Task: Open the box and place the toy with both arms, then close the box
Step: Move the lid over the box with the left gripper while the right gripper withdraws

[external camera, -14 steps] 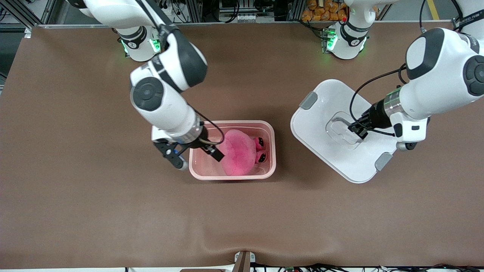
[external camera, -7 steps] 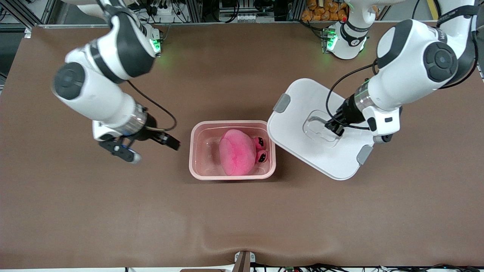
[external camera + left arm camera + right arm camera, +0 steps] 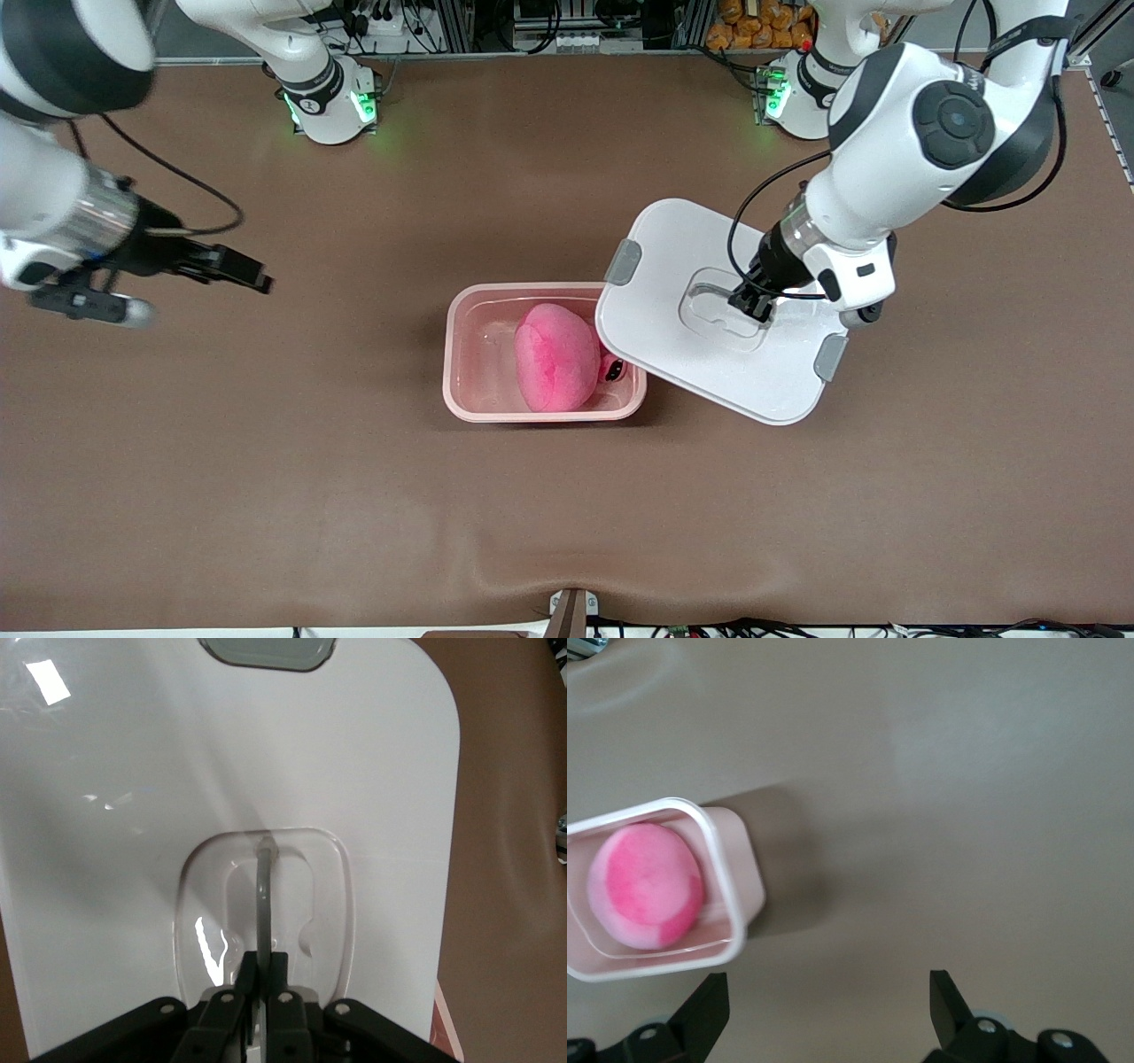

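lid [image 3: 700, 310] in left pincer [image 3: 751, 307]

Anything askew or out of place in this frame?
Nothing stands out. The toy sits in the box; the left tool holds the lid, skewed, over one box corner. The right tool is moving away, open.

Box [image 3: 461, 372] looks like see-through pink plastic, and its lid [image 3: 673, 354] is smooth, glossy white plastic. Toy [image 3: 554, 359] is fuzzy plush cloth, bench [image 3: 266, 487] cover is matt brown.
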